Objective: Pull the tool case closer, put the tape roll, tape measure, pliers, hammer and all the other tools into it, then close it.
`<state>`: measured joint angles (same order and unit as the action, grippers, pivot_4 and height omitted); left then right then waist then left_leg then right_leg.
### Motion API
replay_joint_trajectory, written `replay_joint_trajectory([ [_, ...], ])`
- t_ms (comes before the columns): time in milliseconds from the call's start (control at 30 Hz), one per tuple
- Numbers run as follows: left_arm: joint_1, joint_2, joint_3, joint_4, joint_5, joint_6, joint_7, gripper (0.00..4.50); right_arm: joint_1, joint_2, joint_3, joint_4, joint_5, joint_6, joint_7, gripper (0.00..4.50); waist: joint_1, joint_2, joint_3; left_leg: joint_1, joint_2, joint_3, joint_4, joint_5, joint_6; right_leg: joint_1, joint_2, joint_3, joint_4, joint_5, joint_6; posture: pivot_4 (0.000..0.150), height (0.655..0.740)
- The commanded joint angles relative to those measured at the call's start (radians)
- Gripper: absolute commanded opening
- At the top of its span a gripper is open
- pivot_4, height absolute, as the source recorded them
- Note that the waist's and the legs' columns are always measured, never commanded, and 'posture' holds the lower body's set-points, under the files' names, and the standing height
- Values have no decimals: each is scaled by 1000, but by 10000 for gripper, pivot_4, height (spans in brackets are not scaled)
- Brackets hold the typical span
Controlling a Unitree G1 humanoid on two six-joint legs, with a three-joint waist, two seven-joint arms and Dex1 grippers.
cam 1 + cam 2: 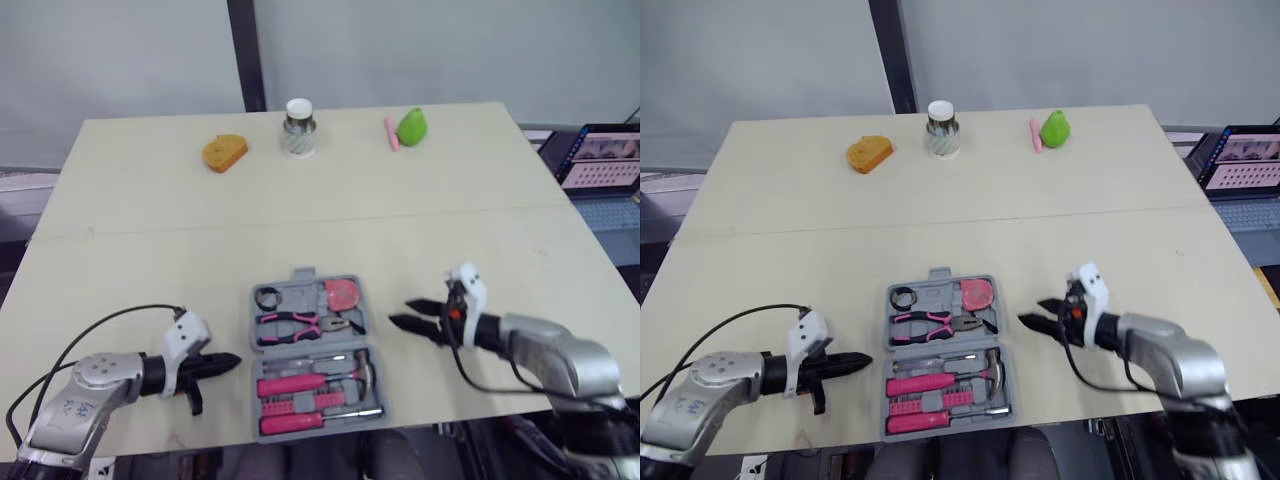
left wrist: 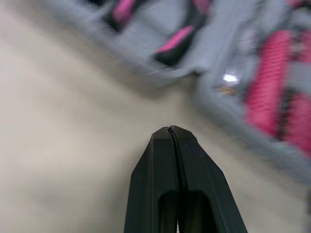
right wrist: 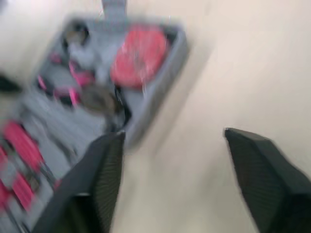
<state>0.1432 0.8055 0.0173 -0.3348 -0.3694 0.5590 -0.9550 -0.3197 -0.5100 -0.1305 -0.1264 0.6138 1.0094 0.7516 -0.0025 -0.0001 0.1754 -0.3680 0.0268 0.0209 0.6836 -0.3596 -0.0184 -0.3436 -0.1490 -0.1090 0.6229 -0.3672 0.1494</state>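
An open grey tool case [image 1: 247, 352] lies near the table's front edge. In it sit a black tape roll [image 1: 268, 298], a pink tape measure [image 1: 343, 294], pink-handled pliers [image 1: 300, 324], a hammer [image 1: 318, 378] and pink screwdrivers [image 1: 310, 420]. My left gripper [image 1: 234, 362] is shut with nothing in it, pointing at the case's left side, a short way off. My right gripper [image 1: 402, 314] stands open just right of the case, holding nothing. In the right wrist view its fingers [image 3: 95, 187] frame bare table top.
At the far side of the table stand an orange block [image 1: 224, 153], a small jar with a white lid [image 1: 298, 127], a pink stick [image 1: 391, 132] and a green pear-shaped object [image 1: 412, 126]. A laptop [image 1: 604, 158] sits off the table's right edge.
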Motion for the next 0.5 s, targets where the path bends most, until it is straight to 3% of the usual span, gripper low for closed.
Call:
replay_joint_trajectory([
  [33, 30, 34, -69, -89, -16, 45, -43, 0, -103, 60, -30, 148, 34, 121, -83, 44425, 0, 0, 0, 0, 0, 0, 0, 0, 0, 0, 0, 0, 0, 0, 0, 1500, 7400],
  [300, 13, 74, -288, 0, 209, -98, -13, 0, -244, 150, 25, 377, 13, 159, -80, 44425, -2, 7, -4, 0, -2, 0, -2, 0, 0, 0, 0, 1, 1, 0, 0, 1500, 7400],
  [500, 16, 60, -304, 55, 225, -158, 3, 0, -259, 200, 24, 375, 77, 177, -6, 44425, -3, 19, -12, 2, -1, 1, -4, 0, 0, 0, 0, 1, 1, 0, 0, 1500, 7400],
])
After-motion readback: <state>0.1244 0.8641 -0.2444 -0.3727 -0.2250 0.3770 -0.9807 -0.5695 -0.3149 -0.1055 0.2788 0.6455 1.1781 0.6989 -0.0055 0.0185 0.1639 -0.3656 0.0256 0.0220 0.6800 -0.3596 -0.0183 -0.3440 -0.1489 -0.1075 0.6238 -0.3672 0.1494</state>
